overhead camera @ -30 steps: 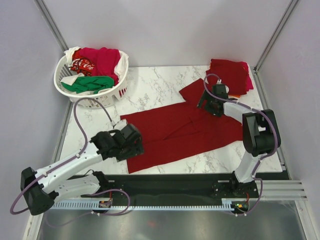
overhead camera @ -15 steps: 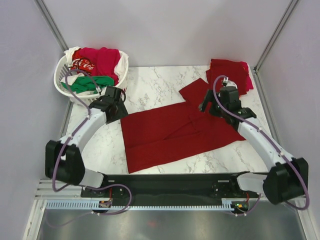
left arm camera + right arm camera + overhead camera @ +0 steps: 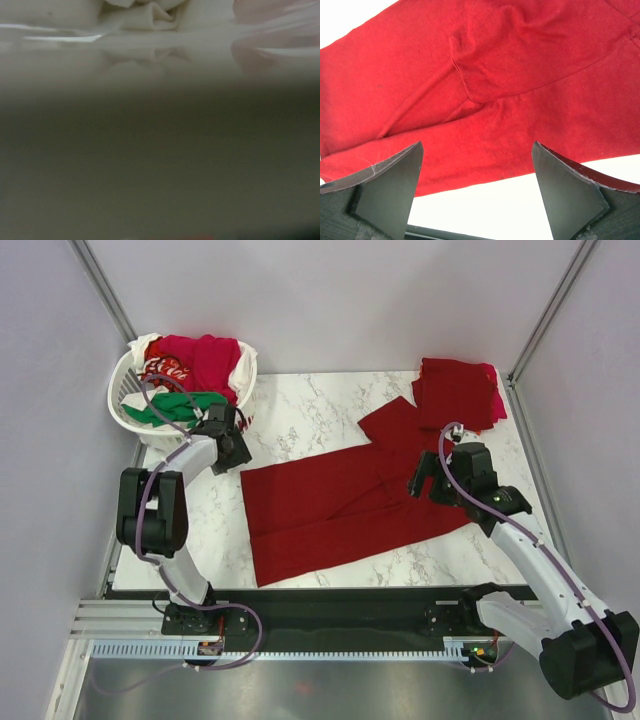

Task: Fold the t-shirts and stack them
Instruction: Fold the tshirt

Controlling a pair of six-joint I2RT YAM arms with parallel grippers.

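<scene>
A dark red t-shirt (image 3: 335,508) lies spread flat across the marble table, one sleeve (image 3: 395,425) pointing to the back. My right gripper (image 3: 418,483) hovers over the shirt's right part, open. In the right wrist view its gripper (image 3: 477,187) frames the shirt's (image 3: 485,100) near hem with nothing between the fingers (image 3: 385,187). My left gripper (image 3: 235,448) sits at the shirt's back-left corner, next to the basket; how its jaws stand is unclear. The left wrist view is a pale blur with no fingers visible. Folded dark red t-shirts (image 3: 455,390) are stacked at the back right.
A white lattice basket (image 3: 135,425) at the back left holds crimson (image 3: 205,360), green (image 3: 165,405) and white shirts. Bare marble (image 3: 300,415) shows between the basket and the stack. Grey enclosure walls stand close on both sides.
My left arm swung from the shirt's front-left edge up to its back-left corner by the basket. My right gripper drew back from the sleeve toward the near right, staying open.
</scene>
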